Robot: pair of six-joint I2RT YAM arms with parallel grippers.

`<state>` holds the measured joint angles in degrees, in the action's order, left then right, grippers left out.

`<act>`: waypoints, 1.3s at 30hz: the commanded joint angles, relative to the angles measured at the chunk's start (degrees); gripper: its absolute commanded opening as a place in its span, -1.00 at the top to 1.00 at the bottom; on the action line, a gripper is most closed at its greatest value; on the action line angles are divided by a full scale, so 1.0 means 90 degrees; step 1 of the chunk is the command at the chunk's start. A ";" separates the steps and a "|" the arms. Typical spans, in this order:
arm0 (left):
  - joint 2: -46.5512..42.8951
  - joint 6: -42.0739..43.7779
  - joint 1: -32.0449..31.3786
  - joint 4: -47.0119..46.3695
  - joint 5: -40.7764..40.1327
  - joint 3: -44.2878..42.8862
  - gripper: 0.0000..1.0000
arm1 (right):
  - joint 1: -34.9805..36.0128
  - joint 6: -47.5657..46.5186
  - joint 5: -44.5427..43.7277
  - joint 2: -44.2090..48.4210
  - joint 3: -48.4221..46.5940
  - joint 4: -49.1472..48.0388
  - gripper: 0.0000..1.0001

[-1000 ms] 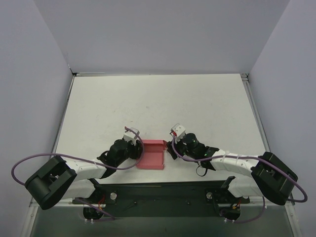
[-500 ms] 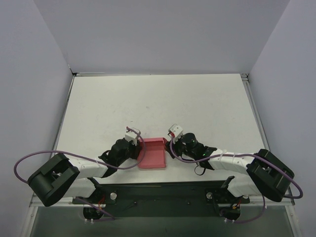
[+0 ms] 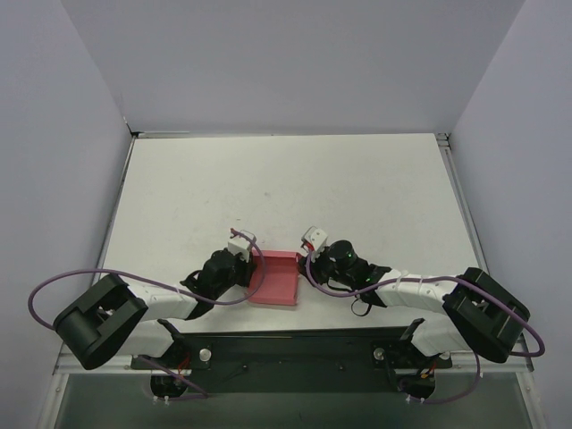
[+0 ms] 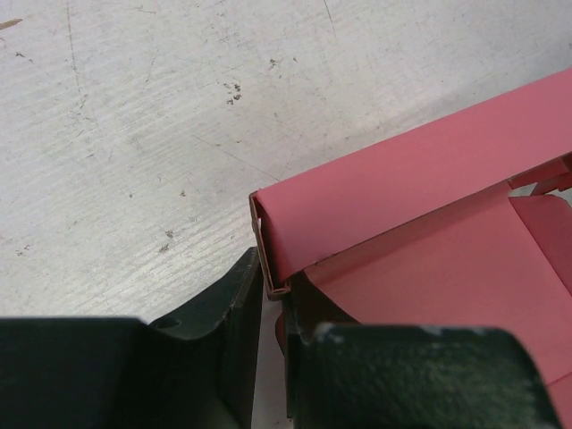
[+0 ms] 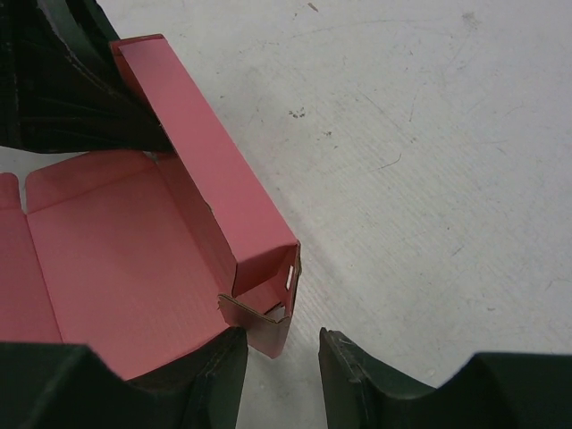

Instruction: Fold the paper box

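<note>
The paper box [image 3: 275,281] is a pink-red card tray lying open near the table's front edge, between my two arms. Its far wall [image 5: 206,152] stands up. My left gripper [image 3: 251,268] is at the box's left end. In the left wrist view its jaws [image 4: 274,349] are nearly together, pinching the doubled edge of the paper box [image 4: 429,179] wall. My right gripper [image 3: 307,264] is at the right end. There its jaws [image 5: 281,357] straddle a loose corner flap [image 5: 268,326], which touches the left finger [image 5: 214,375] and stands clear of the right one.
The white table [image 3: 286,188] stretches bare behind the box, up to grey walls on three sides. The black base rail [image 3: 286,344] and both arm bases sit just in front of the box. Purple cables [image 3: 54,286] loop off each arm.
Both grippers have moved inward to the box's ends and their jaws have narrowed, the left one down onto the wall edge. The box has turned slightly.
</note>
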<state>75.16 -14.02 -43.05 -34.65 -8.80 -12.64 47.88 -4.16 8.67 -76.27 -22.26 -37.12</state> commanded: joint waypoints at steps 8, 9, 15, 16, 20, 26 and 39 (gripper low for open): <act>0.0116 0.0181 -0.0109 -0.0476 0.0265 -0.0216 0.57 | -0.0066 -0.0016 0.0414 -0.0051 -0.0231 -0.0494 0.24; 0.0116 0.0191 -0.0129 -0.0476 0.0236 -0.0226 0.57 | -0.0066 0.0003 0.0414 -0.0090 -0.0261 -0.0504 0.25; 0.0136 0.0269 -0.0324 -0.0417 -0.0066 -0.0245 0.57 | -0.0066 0.0189 0.0404 -0.0227 -0.0368 -0.0630 0.28; 0.0126 0.0317 -0.0353 -0.0407 -0.0125 -0.0255 0.57 | -0.0066 0.0228 0.0414 -0.0246 -0.0349 -0.0670 0.29; 0.0145 0.0415 -0.0519 -0.0378 -0.0272 -0.0294 0.57 | -0.0056 0.0365 0.0395 -0.0344 -0.0339 -0.0884 0.31; 0.0292 0.0513 -0.0676 -0.0388 -0.0282 -0.0372 0.57 | -0.0017 0.0424 0.0355 -0.0471 -0.0300 -0.1148 0.42; 0.0341 0.0562 -0.0793 -0.0378 -0.0312 -0.0392 0.58 | 0.0110 0.0463 -0.0025 -0.0744 -0.0339 -0.1363 0.60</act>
<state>77.91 -9.78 -47.97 -35.79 -16.60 -14.09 47.72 -0.47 9.19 -82.39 -23.05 -43.11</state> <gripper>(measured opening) 0.217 0.216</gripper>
